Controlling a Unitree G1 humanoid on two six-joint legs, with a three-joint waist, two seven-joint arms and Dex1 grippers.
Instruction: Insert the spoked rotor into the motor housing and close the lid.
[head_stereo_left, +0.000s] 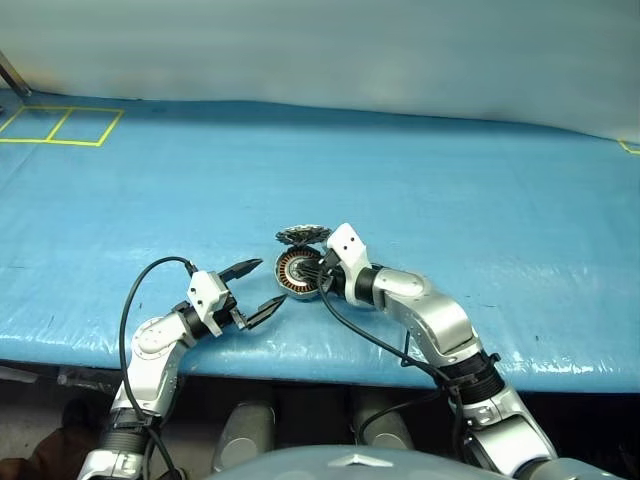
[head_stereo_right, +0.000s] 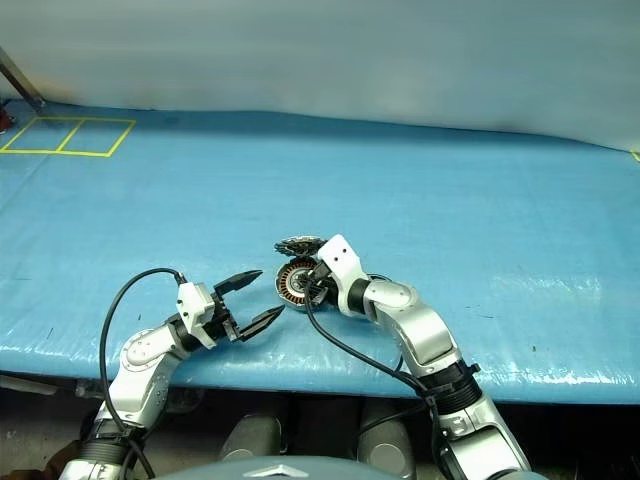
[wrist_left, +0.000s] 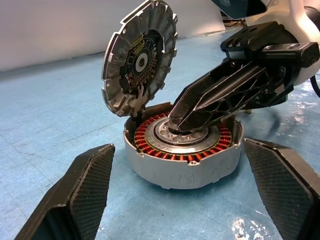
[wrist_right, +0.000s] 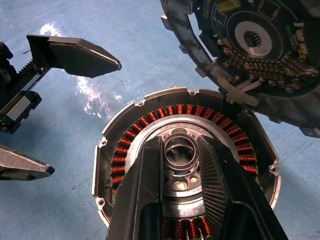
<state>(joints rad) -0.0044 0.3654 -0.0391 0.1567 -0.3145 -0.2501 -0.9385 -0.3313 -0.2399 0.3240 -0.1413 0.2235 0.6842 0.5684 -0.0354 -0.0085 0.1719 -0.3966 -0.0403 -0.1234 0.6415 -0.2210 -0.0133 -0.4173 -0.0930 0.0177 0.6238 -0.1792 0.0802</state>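
Note:
The motor housing (wrist_left: 180, 172), a grey cup ringed with copper windings, sits on the blue table near its front edge. Its toothed lid (wrist_left: 137, 55) stands open and upright at the far rim. The spoked rotor (wrist_right: 180, 150) lies inside the ring of windings. My right gripper (head_stereo_left: 312, 272) reaches down into the housing from the right, its fingers shut on the rotor's silver hub. My left gripper (head_stereo_left: 270, 282) hovers just left of the housing, pointing at it with its fingers (wrist_left: 80, 190) spread wide and nothing between them.
The blue sheet (head_stereo_left: 450, 200) covers the table, whose front edge (head_stereo_left: 300, 365) runs just below both grippers. Yellow tape squares (head_stereo_left: 60, 125) mark the far left corner. A black cable (head_stereo_left: 135, 300) loops off the left wrist.

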